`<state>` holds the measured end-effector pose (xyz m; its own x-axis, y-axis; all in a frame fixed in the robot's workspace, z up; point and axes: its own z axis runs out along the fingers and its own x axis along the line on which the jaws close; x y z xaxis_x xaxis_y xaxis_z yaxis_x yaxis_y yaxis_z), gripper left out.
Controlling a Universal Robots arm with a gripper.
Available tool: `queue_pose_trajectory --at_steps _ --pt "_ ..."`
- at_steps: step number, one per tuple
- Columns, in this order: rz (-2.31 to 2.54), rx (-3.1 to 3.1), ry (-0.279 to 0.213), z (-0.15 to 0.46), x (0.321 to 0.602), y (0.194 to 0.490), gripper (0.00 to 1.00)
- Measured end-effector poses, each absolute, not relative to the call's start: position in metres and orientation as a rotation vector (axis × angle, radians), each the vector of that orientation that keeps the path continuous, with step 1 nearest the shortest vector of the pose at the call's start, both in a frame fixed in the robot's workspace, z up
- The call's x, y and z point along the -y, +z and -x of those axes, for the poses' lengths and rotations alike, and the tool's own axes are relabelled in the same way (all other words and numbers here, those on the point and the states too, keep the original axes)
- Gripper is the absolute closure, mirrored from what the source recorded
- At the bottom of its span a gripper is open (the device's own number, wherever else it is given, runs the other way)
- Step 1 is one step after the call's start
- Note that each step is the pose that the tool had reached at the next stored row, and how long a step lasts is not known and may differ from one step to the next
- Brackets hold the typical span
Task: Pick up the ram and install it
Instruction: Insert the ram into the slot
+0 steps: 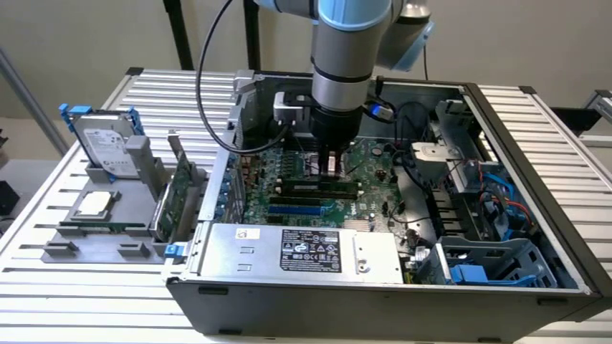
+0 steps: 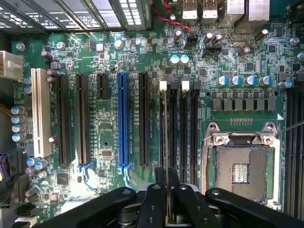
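**Ram edge-on between closed fingers, over the memory slots**

Slatted metal bench (image 1: 535, 143) is carrying an open grey computer case (image 1: 383, 294). We are seeing the gripper (image 1: 332, 163) hanging low over the green motherboard (image 1: 368, 154), its black fingers (image 2: 154, 199) pinching the ram (image 2: 166, 190). From the wrist view the stick is showing only as a thin dark edge, chips hidden, lined up with the memory slots (image 2: 178, 123). We are noting the bare CPU socket (image 2: 240, 171) beside them. Outside the case, a silver hard drive (image 1: 100, 143) is standing in grey holders.
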<state>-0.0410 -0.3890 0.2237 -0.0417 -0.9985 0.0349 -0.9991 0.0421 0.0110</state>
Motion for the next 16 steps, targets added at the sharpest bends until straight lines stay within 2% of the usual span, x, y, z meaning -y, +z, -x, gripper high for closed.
queue_pose_trajectory --at_steps 5,6,16 --pt "-2.152 2.244 0.025 0.041 0.389 0.222 1.0" --pt "-2.152 2.244 0.025 0.041 0.389 0.222 0.0" --pt "-2.152 2.244 0.025 0.043 0.389 0.239 0.0"
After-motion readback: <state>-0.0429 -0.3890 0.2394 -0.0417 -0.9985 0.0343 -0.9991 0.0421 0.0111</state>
